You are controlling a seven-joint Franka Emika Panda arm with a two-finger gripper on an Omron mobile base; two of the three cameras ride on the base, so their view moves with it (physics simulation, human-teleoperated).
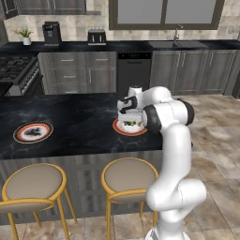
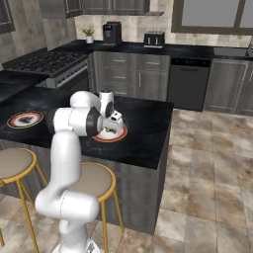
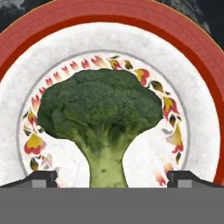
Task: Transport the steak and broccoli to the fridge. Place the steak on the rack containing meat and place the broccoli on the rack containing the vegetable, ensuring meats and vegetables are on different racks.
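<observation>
On the desk (image 1: pixel 70 122), the broccoli (image 3: pixel 100 113) lies on a red-rimmed plate (image 3: pixel 192 61), its stem between the fingertips (image 3: pixel 41 178) of the spread gripper (image 3: pixel 111 181) hovering above, apparently ready to pinch it.

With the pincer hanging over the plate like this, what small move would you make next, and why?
I would probably lower the pincer a little further and then close it on the broccoli. It is open, its two tips stand on either side of the stem, and the broccoli lies alone on the red-rimmed plate, so nothing seems to block a straight descent.
</observation>
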